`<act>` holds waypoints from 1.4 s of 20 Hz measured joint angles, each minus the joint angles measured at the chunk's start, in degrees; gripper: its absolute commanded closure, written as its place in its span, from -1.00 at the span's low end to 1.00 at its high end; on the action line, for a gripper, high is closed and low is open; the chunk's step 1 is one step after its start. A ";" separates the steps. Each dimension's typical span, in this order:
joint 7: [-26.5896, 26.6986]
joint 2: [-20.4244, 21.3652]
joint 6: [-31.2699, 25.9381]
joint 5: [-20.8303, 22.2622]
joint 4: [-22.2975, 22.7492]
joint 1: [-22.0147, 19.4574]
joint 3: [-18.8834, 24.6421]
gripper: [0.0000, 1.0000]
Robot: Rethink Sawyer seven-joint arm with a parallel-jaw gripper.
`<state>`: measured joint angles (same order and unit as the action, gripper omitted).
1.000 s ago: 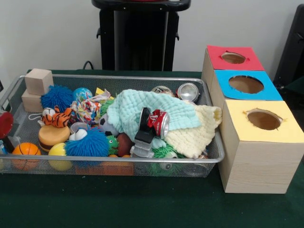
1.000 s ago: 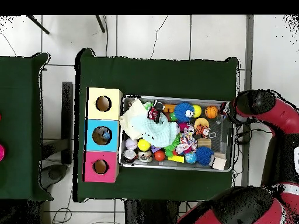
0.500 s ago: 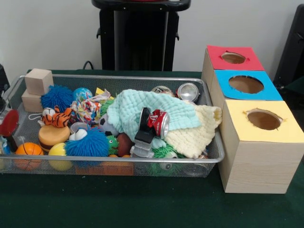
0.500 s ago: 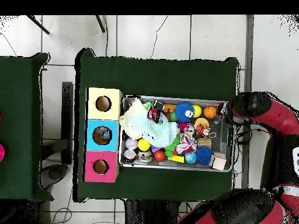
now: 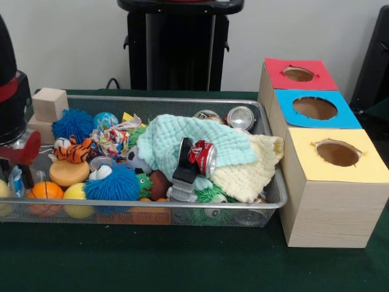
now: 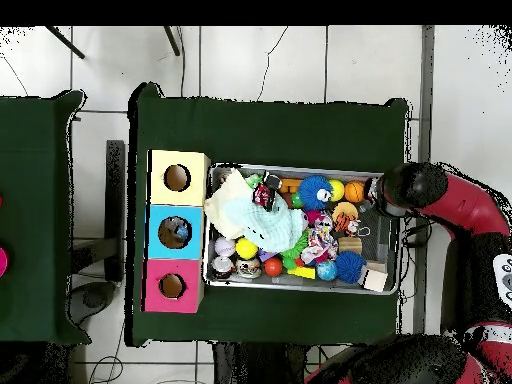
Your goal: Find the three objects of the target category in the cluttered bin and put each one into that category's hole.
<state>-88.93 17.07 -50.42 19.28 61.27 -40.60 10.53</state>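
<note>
Front view: arm (image 5: 12,103) hangs over the bin's (image 5: 182,207) left end.

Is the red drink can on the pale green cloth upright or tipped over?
Tipped over: the red drink can lies on its side atop the pale green cloth, its silver end facing sideways.

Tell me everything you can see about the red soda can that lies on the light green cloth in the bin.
The red soda can is a metal drink can with white lettering and a silver end rim. It looks dented and lies on its side, the silver end turned toward the yellow box. It rests on top of the light green cloth, near the middle of the wire mesh bin. A black and grey object leans against its left side. From overhead it shows as a small red spot.
</note>
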 measured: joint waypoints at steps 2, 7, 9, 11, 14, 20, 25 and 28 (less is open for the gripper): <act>0.00 0.48 0.47 0.04 0.77 0.29 -0.28 1.00; 0.00 2.87 0.97 0.07 3.60 1.09 -1.41 1.00; 0.00 3.74 0.97 0.06 4.42 1.18 -1.56 1.00; 0.00 4.75 0.97 -0.01 5.24 1.27 -1.68 1.00; 0.00 5.85 0.97 -0.20 6.06 1.35 -1.75 1.00; 0.00 10.27 0.97 -1.49 10.05 1.74 -2.12 1.00; 0.00 14.26 0.96 -2.30 13.04 2.49 -2.42 1.00; 0.00 16.16 0.96 -2.74 14.25 3.05 -2.60 1.00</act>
<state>-88.93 33.23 -49.46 16.55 75.52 -37.55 7.92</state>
